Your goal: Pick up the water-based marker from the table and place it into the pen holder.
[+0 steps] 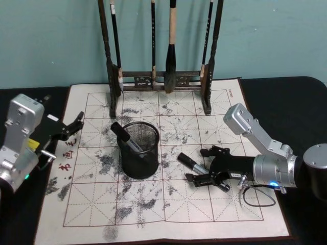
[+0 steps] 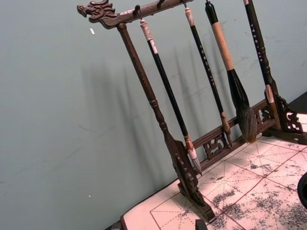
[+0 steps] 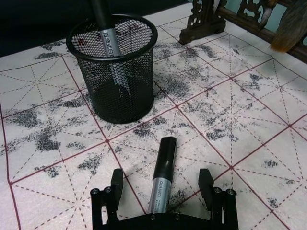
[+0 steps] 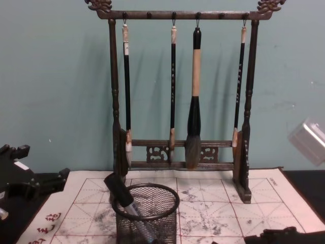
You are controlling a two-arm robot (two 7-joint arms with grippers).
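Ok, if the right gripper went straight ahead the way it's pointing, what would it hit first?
The marker lying on the mat, between the right gripper's open fingers. Beyond it, roughly in line, stands the pen holder.

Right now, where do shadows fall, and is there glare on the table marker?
Left wrist view: the brush rack throws soft shadows onto the wall. Right wrist view: mild sheen on the marker; the pen holder casts hardly any shadow.
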